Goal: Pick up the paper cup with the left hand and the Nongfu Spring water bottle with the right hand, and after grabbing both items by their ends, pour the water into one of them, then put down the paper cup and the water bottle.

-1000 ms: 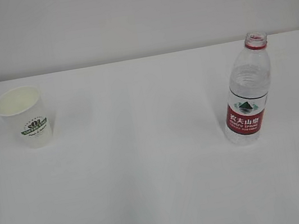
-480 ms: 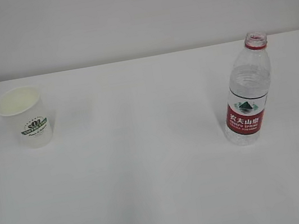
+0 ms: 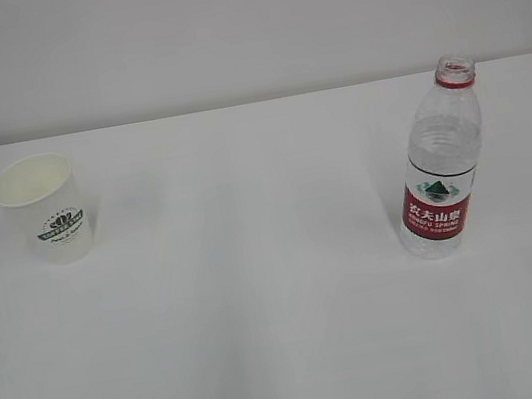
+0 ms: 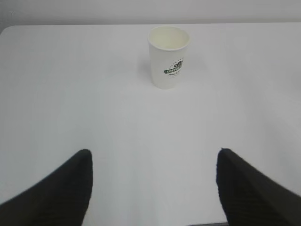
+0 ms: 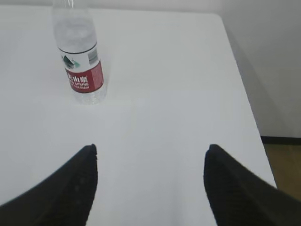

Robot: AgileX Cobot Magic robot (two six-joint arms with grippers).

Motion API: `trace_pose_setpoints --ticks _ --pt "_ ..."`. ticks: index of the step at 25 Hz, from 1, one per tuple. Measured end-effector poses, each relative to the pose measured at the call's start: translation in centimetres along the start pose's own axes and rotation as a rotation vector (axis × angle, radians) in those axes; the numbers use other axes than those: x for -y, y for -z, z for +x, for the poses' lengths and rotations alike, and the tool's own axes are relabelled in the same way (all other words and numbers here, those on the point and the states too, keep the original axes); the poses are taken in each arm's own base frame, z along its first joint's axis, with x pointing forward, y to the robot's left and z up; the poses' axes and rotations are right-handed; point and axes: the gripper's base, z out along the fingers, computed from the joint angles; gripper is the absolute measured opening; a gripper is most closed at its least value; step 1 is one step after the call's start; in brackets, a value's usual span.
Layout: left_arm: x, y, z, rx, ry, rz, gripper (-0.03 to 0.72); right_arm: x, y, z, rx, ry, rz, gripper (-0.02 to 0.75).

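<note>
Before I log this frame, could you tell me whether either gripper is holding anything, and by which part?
Nothing is held: the paper cup and the water bottle stand free on the table.

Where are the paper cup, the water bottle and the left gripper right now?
paper cup (image 3: 50,215), exterior view, side wall by logo.
water bottle (image 3: 436,205), exterior view, red label.
left gripper (image 4: 154,183), left wrist view, between open fingertips.

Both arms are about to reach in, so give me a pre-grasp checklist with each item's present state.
1. Paper cup upright, mouth up: ok.
2. Water bottle upright, cap off: ok.
3. Left gripper open, cup ahead between its fingers: ok.
4. Right gripper open: ok.
5. Right gripper lined up with the bottle: not ok, bottle sits off to the left of the right wrist view.
6. Cup empty: cannot tell.
</note>
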Motion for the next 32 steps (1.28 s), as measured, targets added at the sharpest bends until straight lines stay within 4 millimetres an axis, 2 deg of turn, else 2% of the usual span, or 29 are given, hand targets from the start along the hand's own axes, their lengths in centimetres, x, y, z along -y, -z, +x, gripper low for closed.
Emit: trace_pose_setpoints --ticks 13,18,32 --pt "0.2 0.0 -1.6 0.165 0.009 0.028 0.587 0.0 0.7 -1.7 0.165 0.003 -0.005 0.538" --pt "0.3 -0.7 -2.9 0.217 0.012 0.028 0.587 0.0 0.7 -2.0 0.204 0.004 -0.004 0.538" --pt "0.3 -2.9 -5.6 0.289 -0.038 0.012 0.587 -0.1 -1.3 -5.3 0.289 0.039 -0.002 0.537"
